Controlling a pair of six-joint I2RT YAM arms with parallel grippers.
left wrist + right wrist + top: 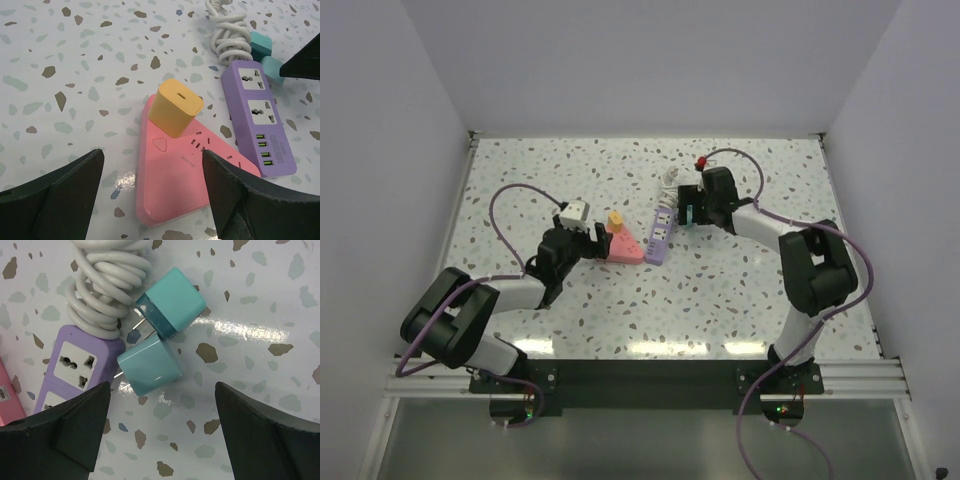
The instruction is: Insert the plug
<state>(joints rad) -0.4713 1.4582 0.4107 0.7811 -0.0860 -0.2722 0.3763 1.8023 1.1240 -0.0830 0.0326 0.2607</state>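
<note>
A yellow plug (176, 107) stands upright in a pink triangular power strip (185, 175), also visible from above (625, 248). My left gripper (151, 160) hovers open over the strip's near corner, holding nothing. To the right lies a purple power strip (257, 115) with a coiled white cable (107, 285). Two teal plugs (172, 300) (150, 365) lie on their sides beside the purple strip's (80, 365) end, prongs toward it. My right gripper (162, 390) is open just short of the nearer teal plug, not touching it.
White walls enclose the speckled table (750, 300) on three sides. The right arm's purple cable loops over the back, with a red connector (701, 160) near it. The two strips lie side by side between the arms.
</note>
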